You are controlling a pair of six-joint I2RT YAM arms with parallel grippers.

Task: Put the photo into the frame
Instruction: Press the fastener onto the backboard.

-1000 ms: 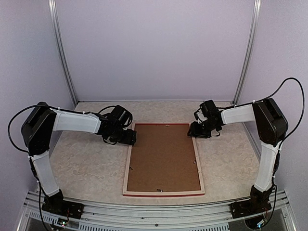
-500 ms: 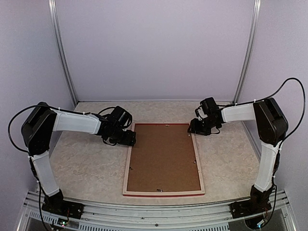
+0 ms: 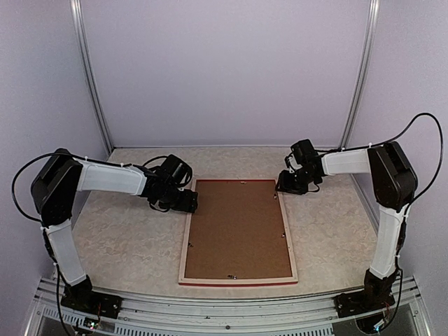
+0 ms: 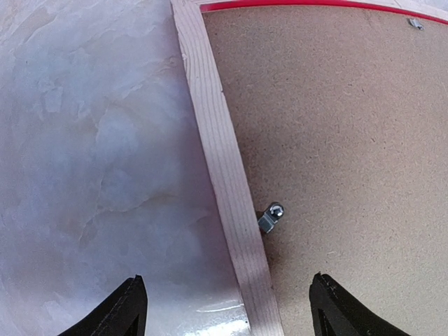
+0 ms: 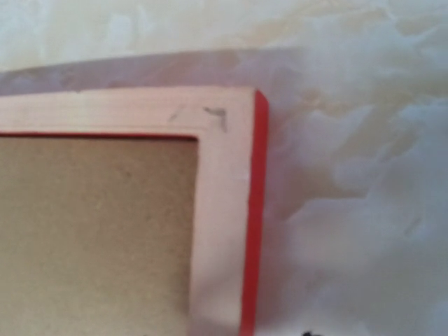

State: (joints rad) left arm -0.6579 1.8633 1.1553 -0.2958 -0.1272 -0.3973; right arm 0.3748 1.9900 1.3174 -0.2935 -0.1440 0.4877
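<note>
Brown board [image 3: 238, 227] fills the frame [image 3: 183, 253]; left gripper [image 4: 227, 311] gapes astride its rail, by a seemingly metal clip [image 4: 270, 217]; right gripper [image 3: 283, 186] seemingly open, exact gap: cannot tell.

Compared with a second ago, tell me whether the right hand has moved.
Yes. The right hand shifted slightly toward the back wall, against the frame's far right corner.

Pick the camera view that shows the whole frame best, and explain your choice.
The top external view: the frame lies back up with all four rails around the backing board. The left wrist view shows only one long rail, part of the far rail and two metal clips; the right wrist view shows one blurred corner.
</note>
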